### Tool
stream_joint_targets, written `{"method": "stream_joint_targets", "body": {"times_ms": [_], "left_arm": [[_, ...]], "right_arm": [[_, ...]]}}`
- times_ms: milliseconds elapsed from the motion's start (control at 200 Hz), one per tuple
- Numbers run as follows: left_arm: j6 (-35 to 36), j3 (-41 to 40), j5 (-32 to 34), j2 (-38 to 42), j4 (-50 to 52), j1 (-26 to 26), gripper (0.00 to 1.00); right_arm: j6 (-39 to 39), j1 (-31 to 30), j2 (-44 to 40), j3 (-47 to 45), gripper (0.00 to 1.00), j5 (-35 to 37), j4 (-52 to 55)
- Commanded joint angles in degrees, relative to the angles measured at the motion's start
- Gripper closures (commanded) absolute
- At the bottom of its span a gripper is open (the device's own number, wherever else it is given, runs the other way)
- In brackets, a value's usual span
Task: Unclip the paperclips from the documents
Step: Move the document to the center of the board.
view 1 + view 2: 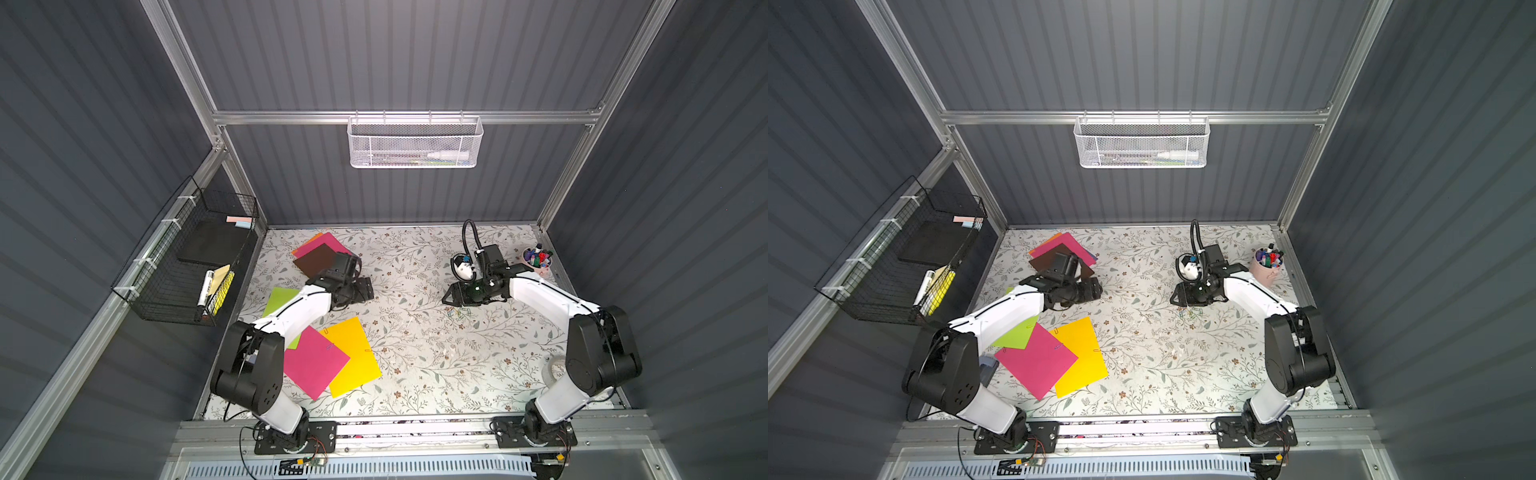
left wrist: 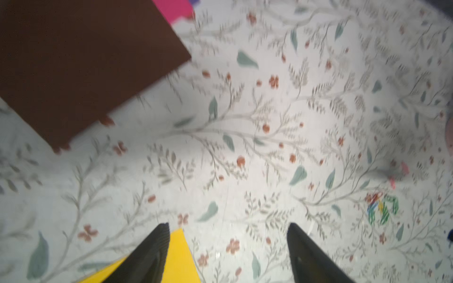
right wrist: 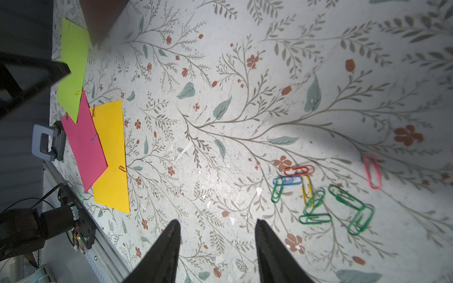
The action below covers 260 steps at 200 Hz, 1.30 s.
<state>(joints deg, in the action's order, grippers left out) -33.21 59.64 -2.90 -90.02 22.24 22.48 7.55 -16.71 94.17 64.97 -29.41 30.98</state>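
Note:
A brown sheet (image 1: 315, 259) tops a stack of documents at the back left. Lime green (image 1: 278, 301), magenta (image 1: 313, 361) and yellow (image 1: 355, 353) documents overlap at the front left. Small paperclips sit on the yellow sheet's edge (image 3: 122, 168), the magenta sheet (image 3: 94, 138) and the green sheet (image 3: 78, 93). Several loose paperclips (image 3: 318, 196) lie on the table just beside my right gripper (image 3: 217, 224), which is open and empty. My left gripper (image 2: 228, 226) hovers open and empty over bare table between the brown sheet (image 2: 81, 61) and the yellow sheet's corner (image 2: 180, 254).
A pink cup of markers (image 1: 537, 261) stands at the back right. A tape roll (image 1: 555, 368) lies by the right arm. A grey hole punch (image 3: 47, 142) sits at the front left. A black wire basket (image 1: 187, 266) hangs on the left wall.

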Motion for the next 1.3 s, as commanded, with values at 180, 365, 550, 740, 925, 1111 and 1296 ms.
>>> {"method": "stream_joint_targets", "body": {"times_ms": [180, 365, 550, 740, 925, 1111, 1296], "left_arm": [[-17.6, -6.4, 6.1, 3.7, 10.1, 9.6, 0.22], [-20.2, -9.4, 9.4, 2.9, 8.6, 9.8, 0.22], [-18.1, -10.6, 4.2, -3.8, 2.7, 9.8, 0.23], [-11.1, -5.7, -4.0, -10.7, -2.0, 10.7, 0.27], [-9.8, 1.3, -9.3, -15.4, -5.8, 11.8, 0.27], [-8.9, 7.7, -14.2, -20.7, -8.4, 12.0, 0.26], [-6.7, 11.7, -16.7, -16.9, -9.5, 12.0, 0.1]], "right_arm": [[-0.8, -0.2, -1.1, -0.6, 0.47, -3.1, -0.1], [-3.1, -0.2, -1.5, -2.6, 0.46, -4.3, -1.2], [-2.5, -0.1, -3.5, -3.0, 0.46, -4.7, -1.2], [-2.9, 0.4, -5.3, -3.5, 0.45, -3.9, -0.7], [-2.2, 0.7, -4.5, -3.4, 0.45, -3.5, -1.1], [-0.5, 0.7, -3.0, -3.1, 0.44, -3.6, -2.0], [3.5, 0.3, -0.3, -2.6, 0.44, -3.5, -4.2]]}}
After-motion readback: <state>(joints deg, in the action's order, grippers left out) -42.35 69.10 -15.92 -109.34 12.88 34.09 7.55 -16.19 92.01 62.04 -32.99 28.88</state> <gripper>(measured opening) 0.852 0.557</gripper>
